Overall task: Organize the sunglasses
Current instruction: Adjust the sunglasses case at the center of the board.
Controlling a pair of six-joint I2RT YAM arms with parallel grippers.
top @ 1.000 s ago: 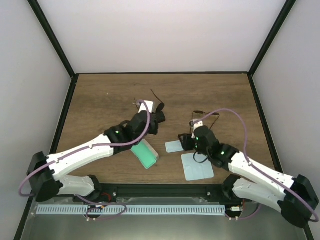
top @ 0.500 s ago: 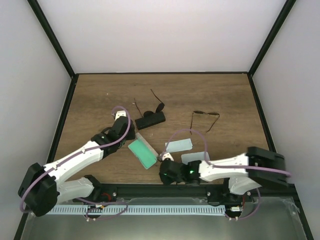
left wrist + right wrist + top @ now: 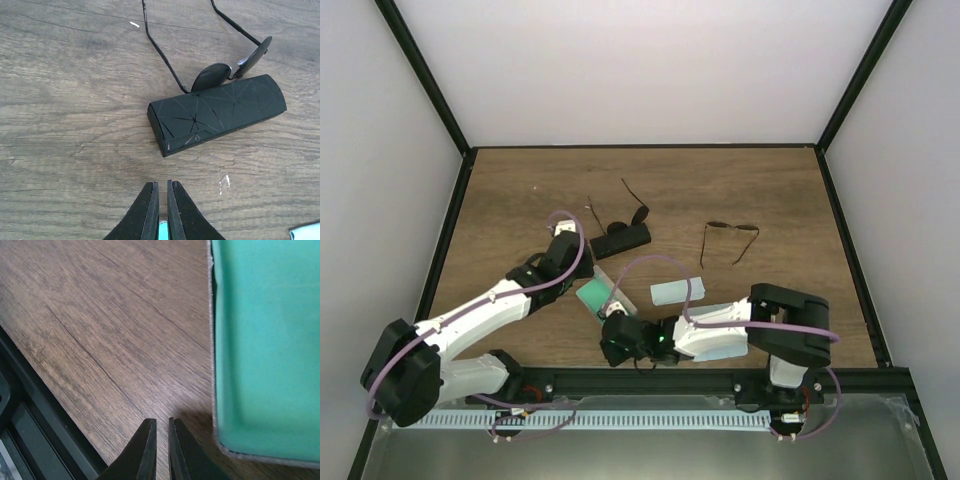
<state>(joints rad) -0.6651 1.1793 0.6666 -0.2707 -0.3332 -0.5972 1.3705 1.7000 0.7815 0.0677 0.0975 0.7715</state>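
Observation:
One pair of sunglasses point(image 3: 623, 204) point(image 3: 214, 77) lies open on the wood just behind a black case point(image 3: 622, 238) point(image 3: 217, 112), its lenses against the case's far side. A second pair of sunglasses point(image 3: 728, 241) lies further right. My left gripper point(image 3: 580, 262) point(image 3: 162, 186) is shut and holds nothing, hovering just short of the black case's near end. My right gripper point(image 3: 607, 322) point(image 3: 161, 423) is shut over bare wood beside the corner of an open green-lined case point(image 3: 592, 293) point(image 3: 265, 340).
A pale oblong cloth point(image 3: 677, 290) lies right of the green case. A light blue cloth point(image 3: 722, 311) shows partly under the right arm. The black front rail point(image 3: 650, 378) point(image 3: 30, 420) runs close to the right gripper. Black frame posts edge the table.
The right arm swung from the table's right side to the front left, by the green case, and its jaws shut. The left arm pulled back from the black case and shut.

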